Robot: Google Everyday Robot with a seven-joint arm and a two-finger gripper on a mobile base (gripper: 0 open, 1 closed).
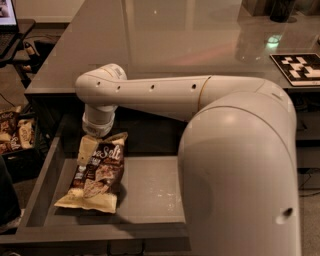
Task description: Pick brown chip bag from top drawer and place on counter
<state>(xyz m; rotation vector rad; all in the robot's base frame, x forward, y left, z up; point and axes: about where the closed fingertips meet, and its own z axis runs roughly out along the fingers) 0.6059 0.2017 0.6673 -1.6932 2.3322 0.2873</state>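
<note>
The brown chip bag (97,172) lies in the left part of the open top drawer (150,197), its "Salt" lettering facing up and its cream ends at top and bottom. My gripper (93,142) hangs below the white wrist (98,122), right at the bag's upper end and touching or nearly touching it. The arm reaches in from the right, and its big elbow (240,170) hides the drawer's right side. The glossy grey counter (175,35) stretches behind and above the drawer.
A black crate of small brown-and-cream packets (12,135) stands on the floor left of the drawer. A laptop on a dark desk (7,17) is at the far left. A black-and-white marker board (300,67) and dark items (280,10) sit on the counter's right.
</note>
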